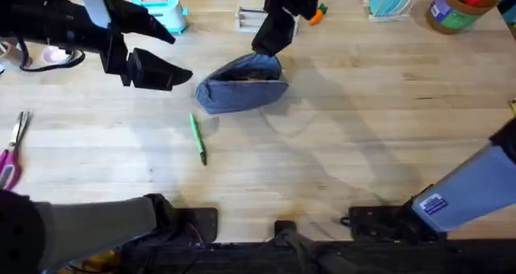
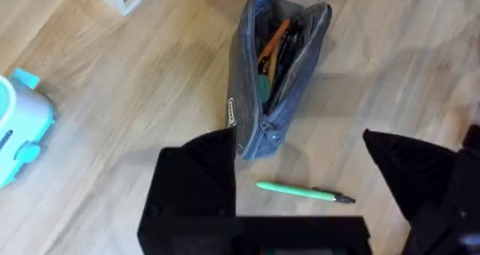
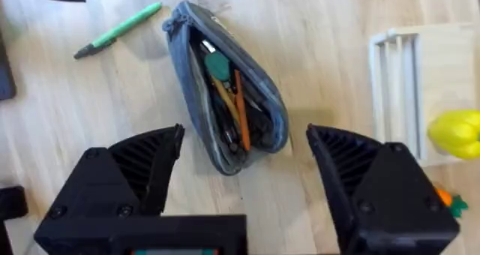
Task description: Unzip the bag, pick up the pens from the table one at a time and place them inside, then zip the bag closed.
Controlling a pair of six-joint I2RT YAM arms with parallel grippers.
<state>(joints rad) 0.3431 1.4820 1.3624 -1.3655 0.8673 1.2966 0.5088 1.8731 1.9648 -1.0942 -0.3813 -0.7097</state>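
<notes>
1. Grey-blue fabric pencil pouch (image 1: 242, 86) lies unzipped on the light wooden butcher-block desk (image 1: 363, 137) in the overhead view; a bright green pen (image 1: 197, 139) lies just beside it.
2. Left wrist view: left gripper (image 2: 300, 172) spread wide above the green pen (image 2: 304, 192), holding nothing.
3. Right wrist view: right gripper (image 3: 244, 161) spread wide over the open pouch (image 3: 225, 90), pens (image 3: 229, 101) inside.

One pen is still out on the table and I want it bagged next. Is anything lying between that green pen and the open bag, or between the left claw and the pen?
Nothing visible. The green pen lies on bare table beside the bag, whose zipper is open. The left claw, open, hangs above the pen.
</notes>
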